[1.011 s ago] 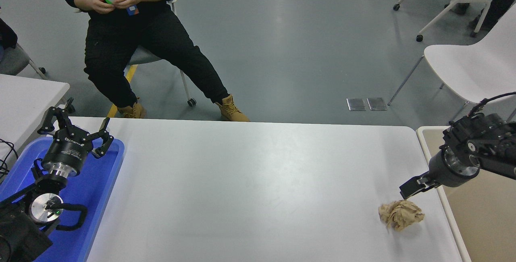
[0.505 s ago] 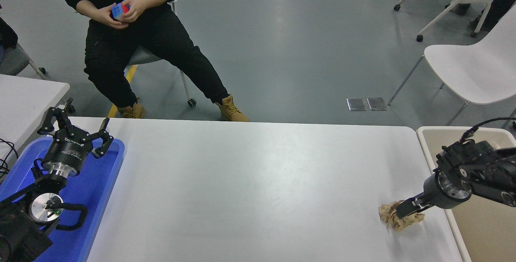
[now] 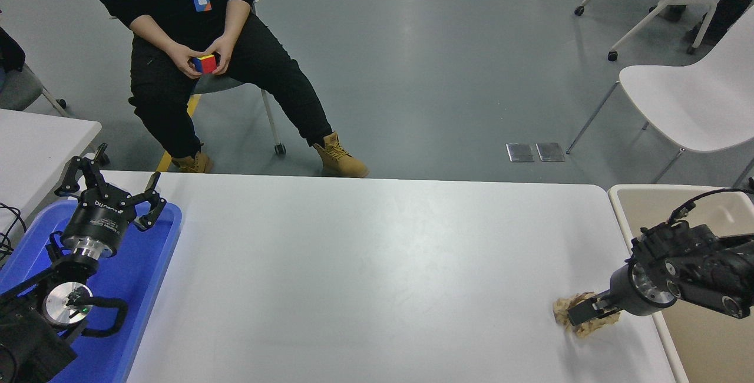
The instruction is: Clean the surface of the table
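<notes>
On the near right part of the table surface [image 3: 365,265] our right gripper [image 3: 580,314] now sits low over the crumpled brown paper ball [image 3: 589,325], its dark fingers pressed onto the wad's top. A second ago that gripper hung above and to the right of the paper, clear of it; half a second ago it had already dropped onto the ball, and since then we have sunk a little lower and nudged slightly leftward. The fingers are still mostly open around the paper, just starting to close, though from this angle we cannot quite tell whether they truly grip it or only press on it. The ball itself lies just beside the table's right edge, close to the beige bin [image 3: 648,200], in much the same spot as before, a bit more flattened. Our left gripper [image 3: 112,185] stays parked over the blue tray [image 3: 147,265] at the lower left, fingers spread wide. Across the table a seated person [image 3: 177,29] has lowered a coloured cube [image 3: 205,63] towards the lap
</notes>
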